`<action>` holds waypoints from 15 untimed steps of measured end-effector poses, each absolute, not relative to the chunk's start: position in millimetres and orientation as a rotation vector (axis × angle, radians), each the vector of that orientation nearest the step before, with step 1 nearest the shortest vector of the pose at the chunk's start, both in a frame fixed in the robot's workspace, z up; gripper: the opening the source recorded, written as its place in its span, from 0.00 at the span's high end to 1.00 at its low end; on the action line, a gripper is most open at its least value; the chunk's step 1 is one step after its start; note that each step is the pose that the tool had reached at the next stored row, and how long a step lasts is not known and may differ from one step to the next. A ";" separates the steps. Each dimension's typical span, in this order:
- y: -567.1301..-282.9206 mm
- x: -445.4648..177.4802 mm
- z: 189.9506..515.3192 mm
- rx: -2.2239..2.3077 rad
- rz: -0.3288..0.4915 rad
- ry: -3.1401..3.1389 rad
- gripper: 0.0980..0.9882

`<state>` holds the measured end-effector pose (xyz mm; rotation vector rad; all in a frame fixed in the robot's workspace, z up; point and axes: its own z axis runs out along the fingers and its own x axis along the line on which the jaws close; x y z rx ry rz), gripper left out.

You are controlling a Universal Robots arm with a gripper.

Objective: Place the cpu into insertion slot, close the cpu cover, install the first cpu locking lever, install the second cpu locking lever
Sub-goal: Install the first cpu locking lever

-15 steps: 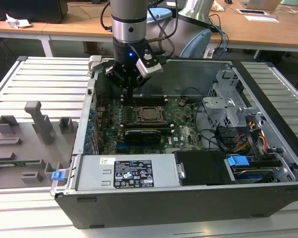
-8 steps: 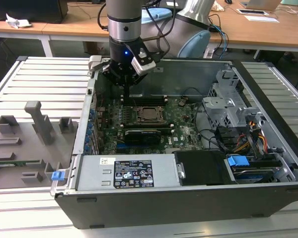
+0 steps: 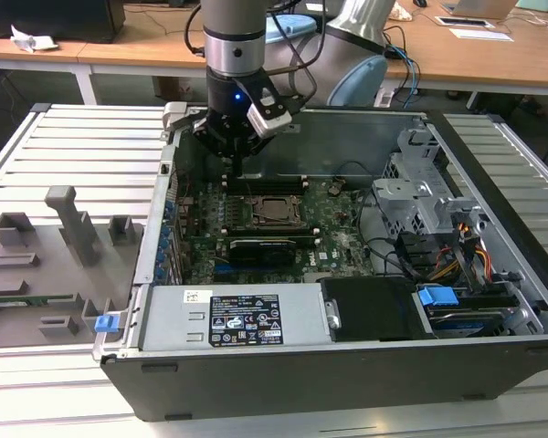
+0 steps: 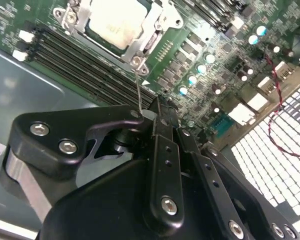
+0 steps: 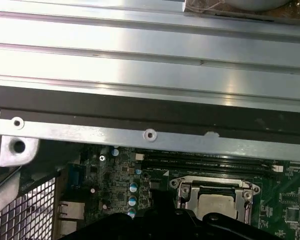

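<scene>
Hovering inside the open computer case (image 3: 493,173), over the far edge of the green motherboard (image 3: 338,233) in the exterior view: the tool (image 3: 240,157) at the end of the arm. Pressing together with no gap showing in the second wrist view: the black fingers (image 4: 162,130) of the tool (image 4: 160,112), clenched, with a thin wire lever (image 4: 138,90) running from the socket corner up to the fingertips; gripped or merely touched, impossible to tell.

Sitting flat in the insertion slot (image 4: 140,47), silver face up, in both wrist views: the cpu (image 4: 115,22), also seen at (image 5: 217,205). Lying down around the chip, framing it with bright metal: the cpu cover (image 5: 187,192), closed over the socket (image 3: 276,212). Running alongside the socket: long black memory slots (image 4: 85,70). Lying just nearer than the socket in the exterior view: a long black card (image 3: 269,246).

Resting on the ribbed metal tabletop (image 3: 82,137) at the exterior view's left: a grey fixture tray (image 3: 46,265) with upright blocks. Occupying the near side of the case: a grey power supply (image 3: 228,319) with a label.
</scene>
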<state>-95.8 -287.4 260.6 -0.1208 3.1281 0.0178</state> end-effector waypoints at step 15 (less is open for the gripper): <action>-287.6 -55.5 255.3 -0.121 0.036 3.128 0.99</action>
